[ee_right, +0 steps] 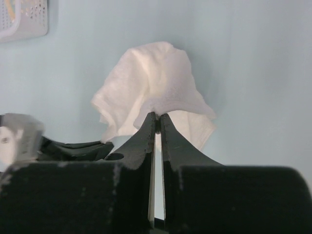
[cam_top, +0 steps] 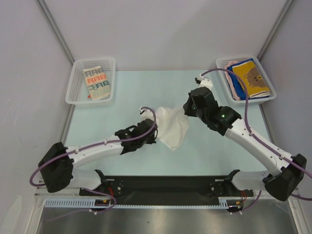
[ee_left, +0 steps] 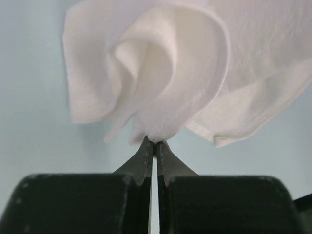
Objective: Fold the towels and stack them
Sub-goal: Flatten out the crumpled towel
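Observation:
A plain white towel (cam_top: pixel 171 126) hangs crumpled between my two grippers over the middle of the table. My left gripper (cam_top: pixel 155 127) is shut on its left edge; in the left wrist view the cloth (ee_left: pixel 165 73) bunches above the closed tips (ee_left: pixel 155 142). My right gripper (cam_top: pixel 187 108) is shut on the towel's upper right edge; in the right wrist view the towel (ee_right: pixel 151 87) drapes beyond the closed tips (ee_right: pixel 157 116). A cream towel with "RABBIT" lettering (cam_top: pixel 96 82) lies in the left basket. A yellow-orange bear towel (cam_top: pixel 251 77) lies on blue and pinkish towels in the right basket.
A white mesh basket (cam_top: pixel 78 92) stands at the back left and another basket (cam_top: pixel 222 62) at the back right. The pale blue table (cam_top: pixel 146 87) lies between them. Grey walls close in the back and sides.

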You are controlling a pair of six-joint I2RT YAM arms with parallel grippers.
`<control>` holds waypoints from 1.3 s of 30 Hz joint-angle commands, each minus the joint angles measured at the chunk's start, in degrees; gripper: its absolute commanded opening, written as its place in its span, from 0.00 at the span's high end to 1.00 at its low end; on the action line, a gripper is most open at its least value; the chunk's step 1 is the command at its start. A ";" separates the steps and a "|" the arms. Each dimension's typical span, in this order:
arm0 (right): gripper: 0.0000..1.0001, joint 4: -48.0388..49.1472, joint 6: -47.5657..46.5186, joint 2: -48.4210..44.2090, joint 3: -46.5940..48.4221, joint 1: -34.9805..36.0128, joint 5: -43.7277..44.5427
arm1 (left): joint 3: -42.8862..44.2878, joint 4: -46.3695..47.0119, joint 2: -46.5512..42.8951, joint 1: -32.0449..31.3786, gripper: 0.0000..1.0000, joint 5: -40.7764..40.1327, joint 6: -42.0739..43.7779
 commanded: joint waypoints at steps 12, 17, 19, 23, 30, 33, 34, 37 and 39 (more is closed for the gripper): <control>1.00 -0.78 -3.15 -4.80 8.15 -12.03 -5.85 | 8.57 -0.78 -19.69 18.17 1.00 25.72 -1.55; 1.00 4.74 -6.93 -1.55 13.60 -16.87 -10.16 | 16.64 3.69 -15.49 26.28 1.00 29.98 -2.08; 1.00 6.69 -8.07 -0.14 15.09 -17.93 -10.78 | 19.46 4.49 -13.37 27.94 1.00 31.01 -2.16; 1.00 12.56 -9.92 3.98 19.22 -21.01 -14.64 | 26.49 9.93 -7.49 31.55 1.00 33.65 -3.48; 1.00 22.95 -13.87 15.58 30.11 -23.91 -18.34 | 44.05 16.17 7.27 37.70 0.99 36.73 -4.36; 1.00 24.62 -14.49 22.78 38.62 -25.05 -18.51 | 52.22 21.36 15.71 39.46 1.00 38.75 -4.71; 1.00 24.89 -14.93 24.54 40.75 -25.32 -18.43 | 55.05 22.15 18.08 39.82 1.00 39.63 -4.71; 1.00 25.42 -16.07 32.27 50.92 -26.20 -17.64 | 68.66 23.13 29.23 41.40 1.00 43.93 -6.64; 1.00 25.15 -16.77 37.98 57.18 -26.55 -17.02 | 81.00 21.73 37.30 41.93 1.00 45.16 -6.82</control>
